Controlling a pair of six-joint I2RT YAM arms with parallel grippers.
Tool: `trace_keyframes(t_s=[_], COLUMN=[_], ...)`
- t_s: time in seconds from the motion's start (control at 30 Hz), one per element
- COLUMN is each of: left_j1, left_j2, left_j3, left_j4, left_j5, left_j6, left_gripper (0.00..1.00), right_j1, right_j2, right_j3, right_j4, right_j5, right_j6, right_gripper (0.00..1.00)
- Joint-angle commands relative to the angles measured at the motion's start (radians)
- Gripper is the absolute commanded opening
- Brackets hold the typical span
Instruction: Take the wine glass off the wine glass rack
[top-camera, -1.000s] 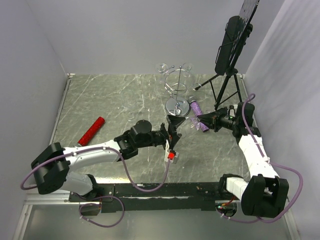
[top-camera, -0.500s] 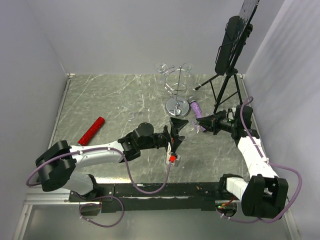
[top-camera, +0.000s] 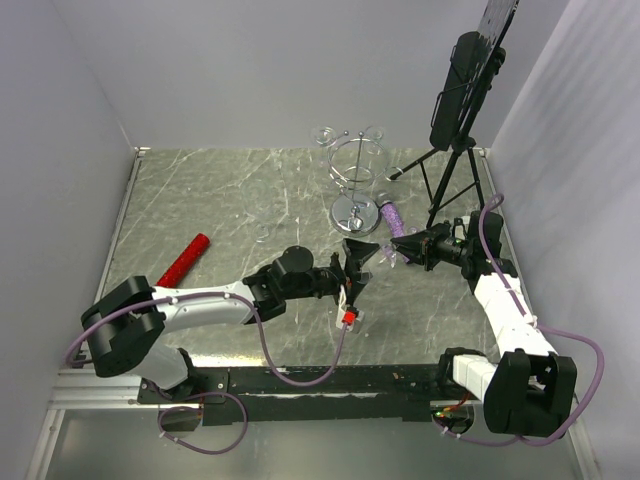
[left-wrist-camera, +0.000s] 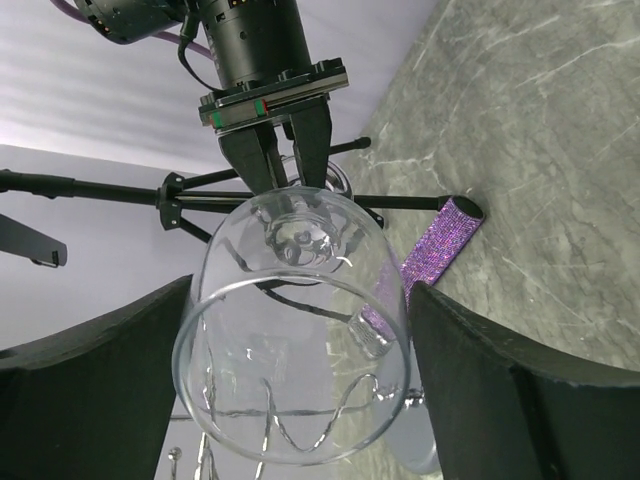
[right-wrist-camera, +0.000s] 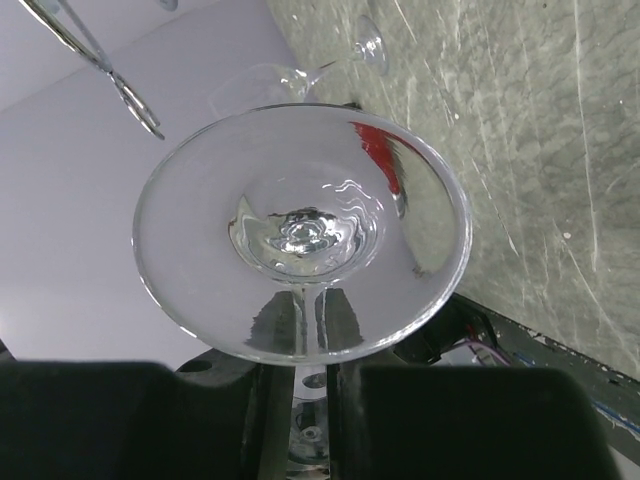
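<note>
The clear wine glass (top-camera: 385, 250) hangs in the air, off the chrome wine glass rack (top-camera: 352, 185), which stands behind it on its disc base. My right gripper (top-camera: 408, 246) is shut on the stem, and its wrist view shows the round foot (right-wrist-camera: 300, 230) in front of its shut fingers (right-wrist-camera: 275, 390). My left gripper (top-camera: 358, 264) is open. In the left wrist view the bowl (left-wrist-camera: 295, 330) sits between its wide fingers (left-wrist-camera: 500, 390), close to both pads. The right gripper (left-wrist-camera: 285, 150) pinches the stem beyond the bowl.
A purple glitter cylinder (top-camera: 392, 215) lies right of the rack's base. A black tripod stand (top-camera: 455, 180) with a panel rises at the back right. A red cylinder (top-camera: 183, 260) lies at the left. Another clear glass (right-wrist-camera: 330, 65) stands on the marbled table (top-camera: 220, 200).
My left gripper has slid right, so the bowl now lies between its fingers, which have narrowed slightly. My right gripper has kept the glass almost in place and still holds the stem.
</note>
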Motion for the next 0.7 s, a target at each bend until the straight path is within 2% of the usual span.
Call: trace_keyframes(t_s=[0.0, 0.17, 0.27, 0.3, 0.37, 0.47, 0.57, 0.63, 0.67], left_j1=[-0.005, -0.005, -0.005, -0.005, -0.005, -0.005, -0.005, -0.005, -0.007], left_j2=[0.014, 0.018, 0.014, 0.009, 0.006, -0.002, -0.008, -0.017, -0.023], left_j3=[0.051, 0.056, 0.059, 0.058, 0.061, 0.07, 0.07, 0.065, 0.067], left_j4=[0.049, 0.044, 0.038, 0.041, 0.038, 0.026, 0.027, 0.032, 0.023], left_j5=[0.032, 0.034, 0.037, 0.04, 0.043, 0.046, 0.045, 0.04, 0.035], left_j6=[0.01, -0.002, -0.008, -0.01, -0.016, -0.028, -0.048, -0.059, -0.065], left_gripper=[0.86, 0.77, 0.61, 0.52, 0.44, 0.31, 0.11, 0.03, 0.01], right_j1=[0.007, 0.007, 0.007, 0.007, 0.007, 0.007, 0.003, -0.004, -0.01], right_j2=[-0.024, -0.03, -0.028, -0.03, -0.027, -0.022, -0.019, -0.024, -0.025], right_j3=[0.013, 0.007, 0.006, 0.004, 0.001, 0.001, 0.006, 0.013, 0.018], right_j4=[0.035, 0.02, 0.005, -0.003, -0.009, -0.012, -0.021, -0.038, -0.05], right_j5=[-0.03, -0.018, -0.004, 0.002, 0.008, 0.016, 0.023, 0.025, 0.028], right_j6=[0.034, 0.023, 0.009, 0.005, 0.002, -0.006, -0.018, -0.041, -0.058], right_gripper=[0.0, 0.0, 0.0, 0.0, 0.01, 0.22, 0.55, 0.71, 0.84])
